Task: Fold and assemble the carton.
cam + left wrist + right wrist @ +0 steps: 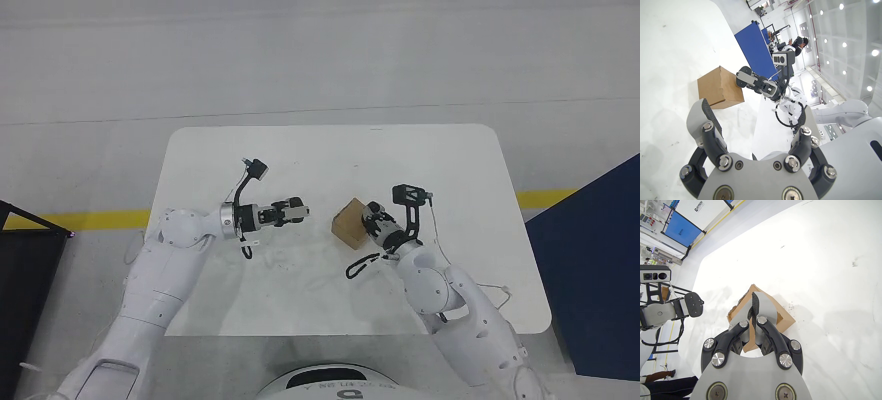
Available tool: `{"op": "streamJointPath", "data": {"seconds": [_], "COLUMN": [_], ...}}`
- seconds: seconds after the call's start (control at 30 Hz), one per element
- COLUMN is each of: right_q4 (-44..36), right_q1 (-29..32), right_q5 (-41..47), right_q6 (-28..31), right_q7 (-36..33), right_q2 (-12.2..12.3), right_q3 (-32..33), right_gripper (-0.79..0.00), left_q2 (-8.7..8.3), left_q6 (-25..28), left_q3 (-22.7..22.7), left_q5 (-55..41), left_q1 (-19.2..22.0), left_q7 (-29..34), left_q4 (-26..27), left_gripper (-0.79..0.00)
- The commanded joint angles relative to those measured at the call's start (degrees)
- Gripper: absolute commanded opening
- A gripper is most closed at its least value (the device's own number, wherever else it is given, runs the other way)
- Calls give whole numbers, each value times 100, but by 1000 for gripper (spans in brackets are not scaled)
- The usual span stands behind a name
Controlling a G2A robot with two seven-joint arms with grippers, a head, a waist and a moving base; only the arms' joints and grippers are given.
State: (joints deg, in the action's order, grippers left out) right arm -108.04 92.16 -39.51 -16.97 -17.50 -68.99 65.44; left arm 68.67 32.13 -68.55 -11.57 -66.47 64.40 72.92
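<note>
The white tabletop [300, 160] carried the carton [349, 222] near its middle. My right end effector [754, 306] was pinched on the carton's wall. My left end effector [754, 105] hung spread apart near the carton, not touching. I judged a hard tug could tear that ragged edge.

- White table [300, 160], rounded corners, top scuffed and smudged.
- Pale grey glossy floor [300, 60]; a yellow stripe [100, 218] shows on it to either side of the table.
- Blue partition [590, 270] near the table's right end; black frame [25, 270] at far left.
- Rows of round ceiling lights [875, 52], lit, beside a white gridded wall [848, 28].
</note>
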Motion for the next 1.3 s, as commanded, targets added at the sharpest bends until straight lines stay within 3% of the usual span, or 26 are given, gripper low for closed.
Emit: {"op": "streamJointPath", "data": {"seconds": [0.0, 0.43, 0.57, 0.8, 0.93, 1.1, 1.27], "right_q4": [-46, -334, -647, -1117, -1288, -1279, -1153], "right_q1": [27, 207, 478, 1202, 1616, 1812, 1748], "right_q5": [-89, -222, 29, 615, 558, 364, 200], "right_q6": [-43, -26, 167, 574, 848, 1213, 1346], "right_q7": [18, -5, -39, -233, -1061, -1571, -1928], "right_q2": [0, -11, 16, 111, 205, 265, 295], "right_q3": [-1, 6, 217, 963, 1247, 1228, 1116], "right_gripper": [-785, -785, -785, -785, -785, -785, -785], "left_q2": [-6, -23, 24, 273, 458, 712, 880], "left_q6": [11, 19, -42, -473, -600, -444, -88], "left_q3": [23, 253, 507, 1372, 1854, 2353, 2526], "left_q5": [-12, 36, -39, 212, 113, -586, -1301], "left_q1": [14, 85, 300, 1237, 1689, 2054, 2221], "left_q7": [-15, -178, -79, -35, 109, 672, 864], "left_q4": [-11, -67, -165, -776, -1161, -1731, -2271], "left_gripper": [0, 0, 0, 0, 0, 0, 0]}}
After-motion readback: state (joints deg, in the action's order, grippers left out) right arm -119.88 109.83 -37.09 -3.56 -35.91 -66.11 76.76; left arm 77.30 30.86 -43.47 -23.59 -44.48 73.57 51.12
